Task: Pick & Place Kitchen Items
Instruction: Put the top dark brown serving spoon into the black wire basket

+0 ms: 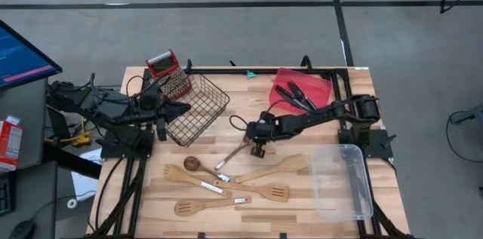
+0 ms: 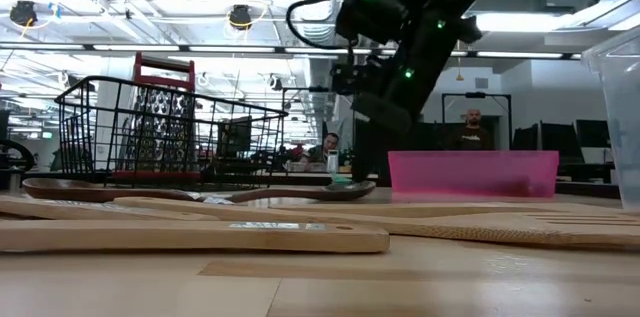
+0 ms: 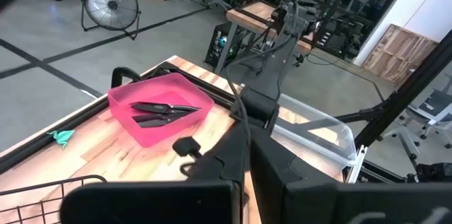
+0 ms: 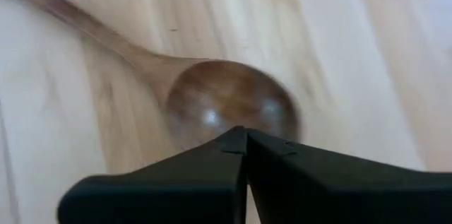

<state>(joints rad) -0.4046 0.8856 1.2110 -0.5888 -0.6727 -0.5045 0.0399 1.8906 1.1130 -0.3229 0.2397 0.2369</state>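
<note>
- Right gripper (image 1: 257, 149): low over the middle of the table (image 1: 302, 194), fingers pressed together with nothing between them; the tips hover just above the bowl of a wooden spoon (image 4: 229, 104).
- Wooden spoon: lies flat on the table, handle running away from the gripper toward the other utensils.
- Dark-bowled spoon (image 1: 193, 164): flat on the table, beside the basket's near corner.
- Wooden spatulas (image 1: 273, 192): several lie loose on the near half of the table, between the basket and the bin; one slotted.
- Black-handled knives (image 1: 296, 94): inside the red tray (image 1: 324, 87) at the far right of the table.
- Left gripper (image 1: 185, 107): parked at the table's left edge, fingers closed and empty, tip at the black wire basket (image 1: 200, 111).
- Box grater (image 1: 167, 69): red-handled, leaning at the basket's far end.
- Clear plastic bin (image 1: 343, 181): at the near right edge.
</note>
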